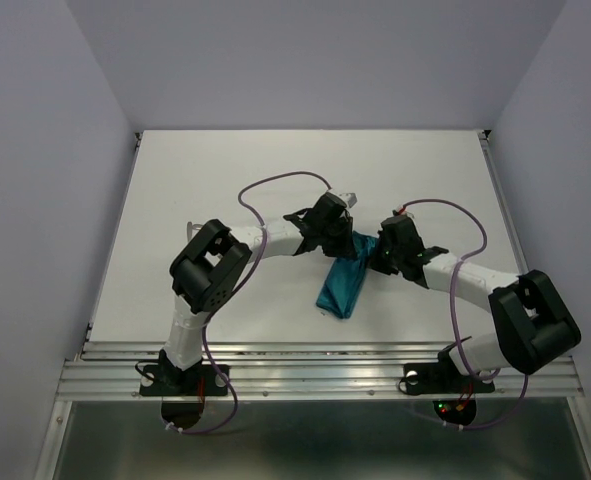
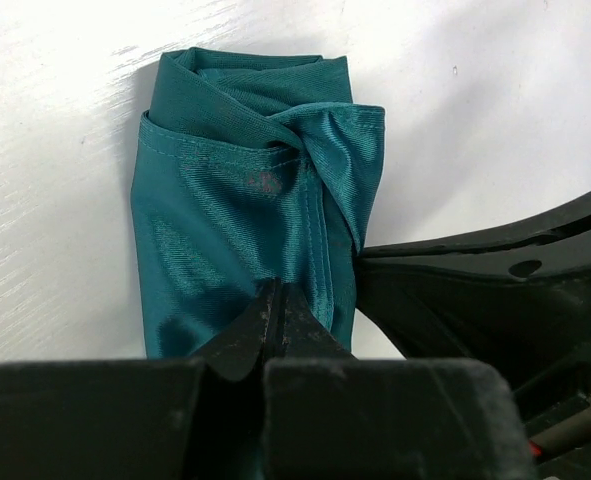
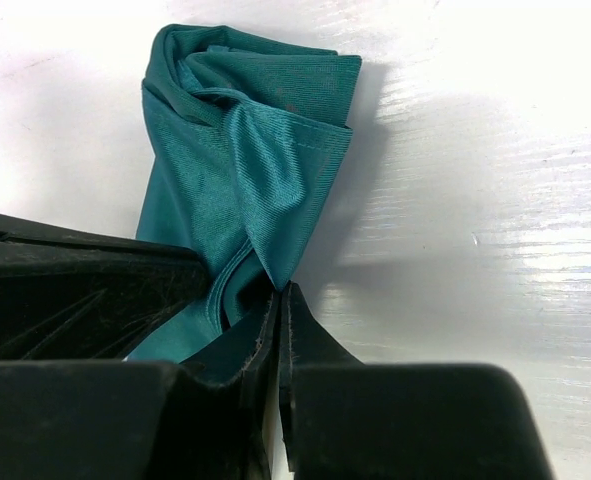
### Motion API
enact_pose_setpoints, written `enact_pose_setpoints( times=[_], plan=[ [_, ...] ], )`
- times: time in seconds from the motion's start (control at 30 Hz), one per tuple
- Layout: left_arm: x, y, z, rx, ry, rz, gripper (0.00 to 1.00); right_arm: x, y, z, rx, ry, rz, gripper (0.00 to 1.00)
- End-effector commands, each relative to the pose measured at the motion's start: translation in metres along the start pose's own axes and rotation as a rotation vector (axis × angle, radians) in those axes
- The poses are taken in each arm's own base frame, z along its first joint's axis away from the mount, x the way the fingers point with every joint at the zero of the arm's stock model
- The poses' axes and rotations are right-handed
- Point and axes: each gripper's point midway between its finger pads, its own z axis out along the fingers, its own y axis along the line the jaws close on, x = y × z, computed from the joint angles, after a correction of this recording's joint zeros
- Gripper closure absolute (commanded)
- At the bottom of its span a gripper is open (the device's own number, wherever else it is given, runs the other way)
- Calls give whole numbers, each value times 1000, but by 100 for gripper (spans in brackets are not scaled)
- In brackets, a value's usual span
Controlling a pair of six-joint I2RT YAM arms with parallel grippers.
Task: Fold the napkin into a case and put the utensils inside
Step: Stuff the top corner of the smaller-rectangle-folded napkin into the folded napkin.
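Top external view showing the teal napkin (image 1: 341, 288) lying bunched into a narrow fold mid-surface (image 1: 225, 170), between both arms. Left wrist view showing the left claw (image 2: 275, 300) pinching shut on the napkin's near end. Right wrist view showing the right claw (image 3: 281, 300) clamping shut on a fold.

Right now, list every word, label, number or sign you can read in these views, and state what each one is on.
None: no readable text in any view.
The napkin, the table, the left gripper and the right gripper carry no print.
The small lights by the right arm's base are plain glows, not characters.
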Motion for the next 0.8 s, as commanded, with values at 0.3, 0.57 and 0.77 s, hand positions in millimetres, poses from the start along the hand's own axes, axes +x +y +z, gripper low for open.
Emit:
enact_pose_setpoints(
  times=[0.3, 0.57, 0.77],
  plan=[
    [-8, -20, 15, 62, 0, 38, 100, -12, 3, 1, 4, -29, -23, 98],
    [-3, -20, 32, 77, 24, 22, 100, -8, 3, 3, 1, -14, -27, 98],
    [-11, -11, 41, 32, -15, -7, 100, -5, 1, 3, -1, -4, -36, 99]
  ],
)
